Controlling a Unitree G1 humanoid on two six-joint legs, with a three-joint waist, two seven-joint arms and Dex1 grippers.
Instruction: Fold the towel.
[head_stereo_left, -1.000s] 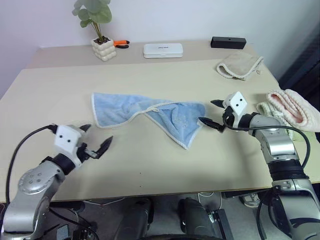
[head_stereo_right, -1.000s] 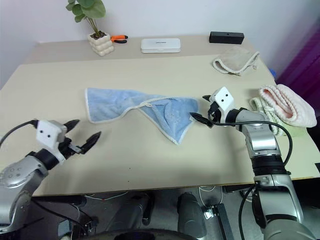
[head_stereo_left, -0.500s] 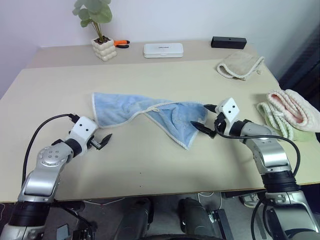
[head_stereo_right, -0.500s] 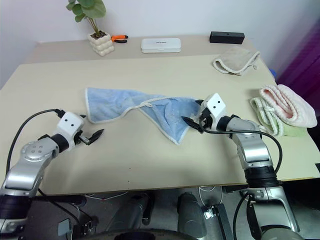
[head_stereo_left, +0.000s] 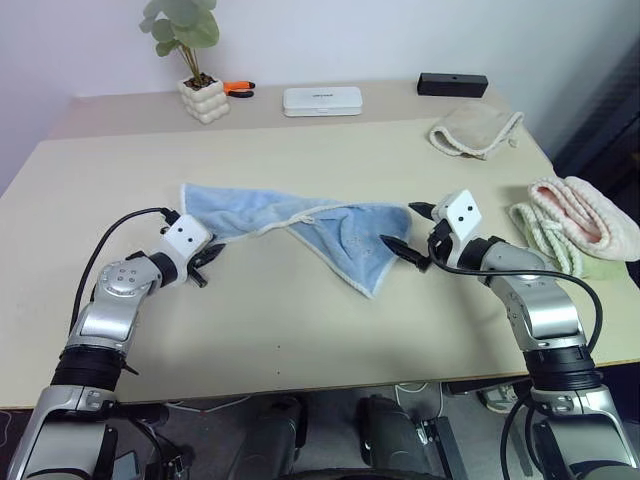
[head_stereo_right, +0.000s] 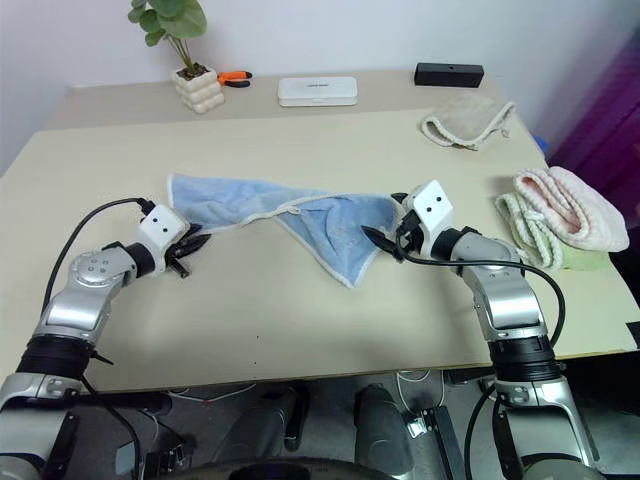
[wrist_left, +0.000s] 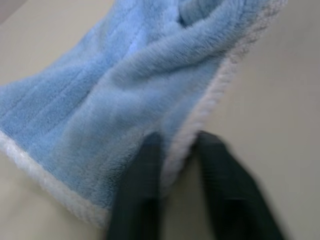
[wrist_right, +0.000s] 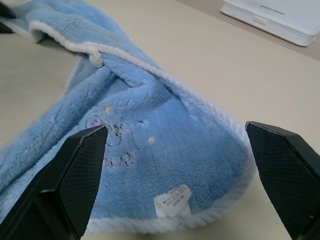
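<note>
The light blue towel (head_stereo_left: 300, 228) lies crumpled mid-surface (head_stereo_left: 300, 330). The left claw (head_stereo_left: 203, 262) pinches its white hem at the towel's 8 o'clock corner, fingers (wrist_left: 140, 200) nearly together. The right claw (head_stereo_left: 408, 232) stands wide at the 3 o'clock end, straddling that edge without gripping

My arms are silver metal with black joint bands. Each wrist carries a white box with two dark dots, a black cable looping behind, and pointed black fingers.
</note>
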